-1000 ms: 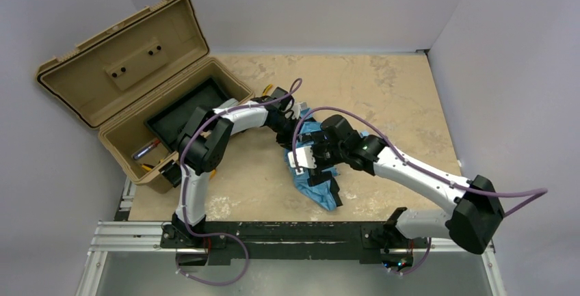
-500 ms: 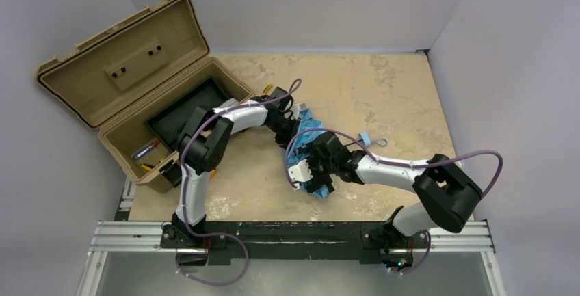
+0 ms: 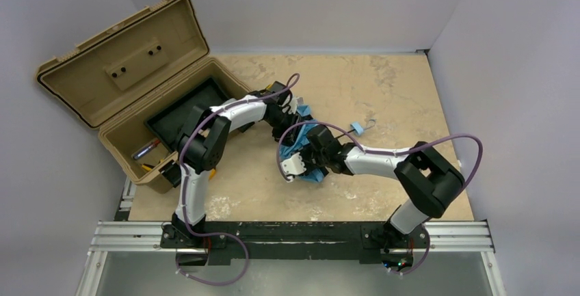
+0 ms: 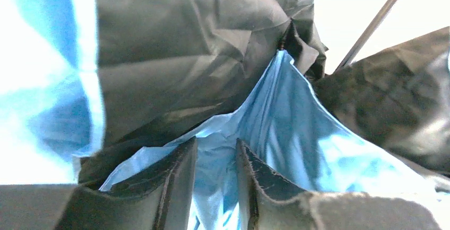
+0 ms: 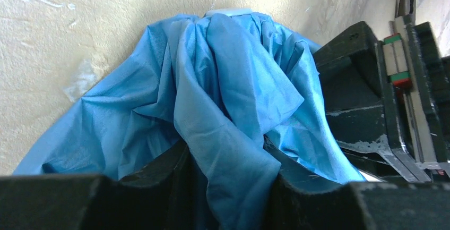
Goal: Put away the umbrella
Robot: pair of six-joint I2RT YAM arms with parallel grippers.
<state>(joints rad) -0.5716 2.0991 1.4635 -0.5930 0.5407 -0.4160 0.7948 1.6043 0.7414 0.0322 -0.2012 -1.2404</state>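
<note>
- Beige bench (image 3: 403, 84) carries the umbrella (image 3: 301, 139), a crumpled sky-blue bundle near its centre, with the handle (image 3: 356, 128) lying toward the right edge.
- The cloth looks light, limp and slippery. The stiff shaft (image 4: 371, 25) or the handle is probably a surer hold.
- The left gripper (image 4: 215, 147) is opening and the right gripper (image 5: 228, 155) pinches a fold of the cloth.
- An open toolbox (image 3: 123, 70) sits at the far-left corner.
- No writing can be read.

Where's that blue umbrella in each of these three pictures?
Top external: umbrella crumpled mid-table, between both arms' tips.
Left wrist: umbrella fills the frame, blue fabric between the jaws.
Right wrist: umbrella at centre, draped into the jaws.
Shared landmark: beige table, also in right wrist; left wrist washed out.
</note>
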